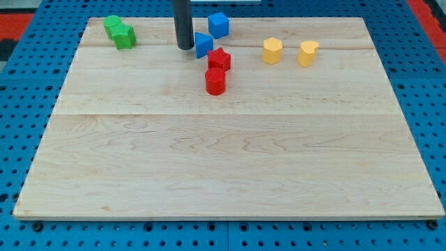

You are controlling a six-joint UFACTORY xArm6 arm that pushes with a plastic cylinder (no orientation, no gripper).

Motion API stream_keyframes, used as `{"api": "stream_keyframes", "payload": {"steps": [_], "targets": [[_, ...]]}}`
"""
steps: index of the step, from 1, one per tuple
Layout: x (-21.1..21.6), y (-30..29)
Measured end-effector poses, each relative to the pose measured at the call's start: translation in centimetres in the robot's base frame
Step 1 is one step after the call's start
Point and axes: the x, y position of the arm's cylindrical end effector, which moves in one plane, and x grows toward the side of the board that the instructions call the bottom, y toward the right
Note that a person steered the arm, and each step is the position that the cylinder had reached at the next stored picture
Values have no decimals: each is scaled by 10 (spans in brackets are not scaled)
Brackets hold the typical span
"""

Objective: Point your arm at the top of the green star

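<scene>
My tip [185,47] stands just left of the blue block [203,44] — the green star [124,36] well apart, farther left.

Wooden worktop [230,167] on a blue perforated base [14,139]. At 12 o'clock: two blue blocks [218,25] [203,44], red star [219,59], red cylinder [215,81]. At 1 o'clock: two yellow blocks [272,51] [308,53].

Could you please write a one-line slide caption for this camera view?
My tip rests beside a blue block near the wooden board's top edge, well right of the two green blocks.
</scene>
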Motion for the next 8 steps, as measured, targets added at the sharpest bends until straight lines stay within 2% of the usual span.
{"api": "stream_keyframes", "payload": {"steps": [1,2,3,5,8], "targets": [[0,12],[0,49],[0,52],[-1,-18],[-1,-23]]}}
